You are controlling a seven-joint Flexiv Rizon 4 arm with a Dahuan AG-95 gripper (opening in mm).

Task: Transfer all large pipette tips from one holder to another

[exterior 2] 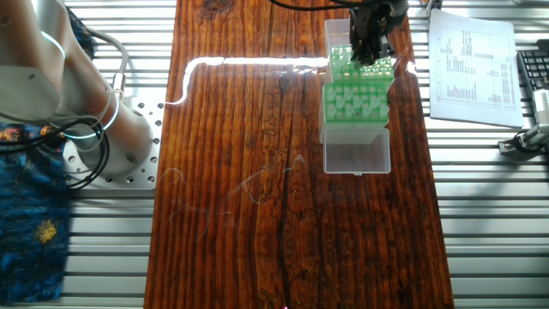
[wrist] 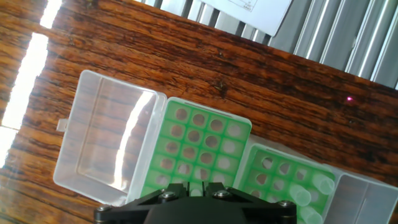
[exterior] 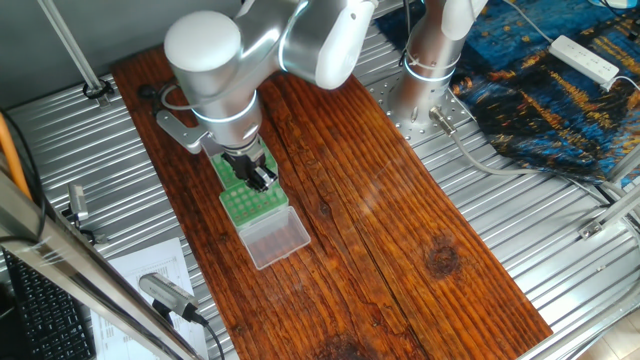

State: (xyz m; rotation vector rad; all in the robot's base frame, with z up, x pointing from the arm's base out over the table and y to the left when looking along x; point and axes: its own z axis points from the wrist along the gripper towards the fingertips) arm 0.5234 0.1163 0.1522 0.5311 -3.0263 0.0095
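Observation:
Two green racks stand side by side on the wooden board (exterior: 400,230), each with an open clear lid. In the hand view the left rack (wrist: 205,140) has its lid (wrist: 106,146) to the left. The right rack (wrist: 280,177) holds several large pipette tips (wrist: 320,182) along its right side. My gripper (wrist: 199,185) hangs low over the left rack's near edge. Its jaws stand close together with nothing between them. The gripper also shows in one fixed view (exterior: 262,180) and in the other fixed view (exterior 2: 371,53).
A printed sheet (exterior 2: 472,64) and a keyboard (exterior 2: 533,73) lie beside the board. The arm's base (exterior: 420,90), a blue patterned cloth (exterior: 560,100) and a power strip (exterior: 585,58) lie at the far side. Ribbed metal table surrounds the board.

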